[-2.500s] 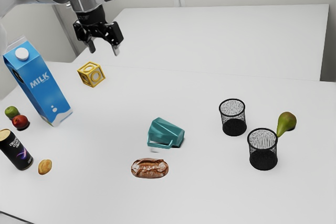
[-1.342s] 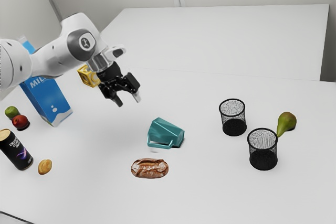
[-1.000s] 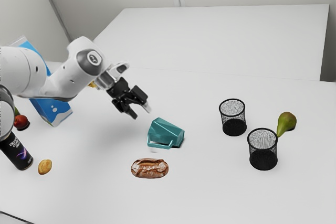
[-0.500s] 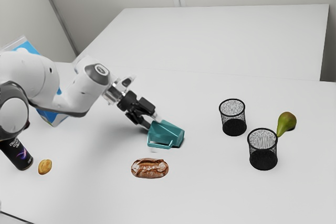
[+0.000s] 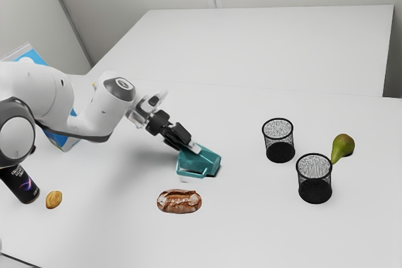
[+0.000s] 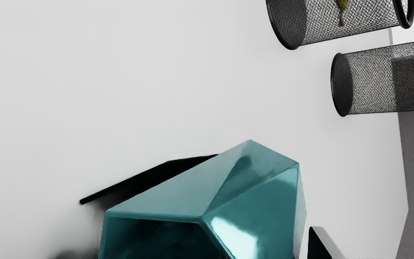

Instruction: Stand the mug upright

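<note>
On white table (image 5: 119, 224), teal faceted mug (image 5: 204, 162) lies on its side, mouth toward black two-finger gripper (image 5: 188, 149). Jaws look spread: one fingertip (image 6: 322, 246) is above mug wall, thin gap between; other tip, cannot tell where. Gripper placed low, slanted, probably for taking mouth end and turning mug up.

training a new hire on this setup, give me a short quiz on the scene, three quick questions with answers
1. True or false: the teal mug lies on its side.
2. In the exterior view, which is nearest the mug: a) pear, b) hot dog, c) milk carton?
3. How many black mesh cups stand upright?

Key: 1. true; 2. b; 3. two
</note>
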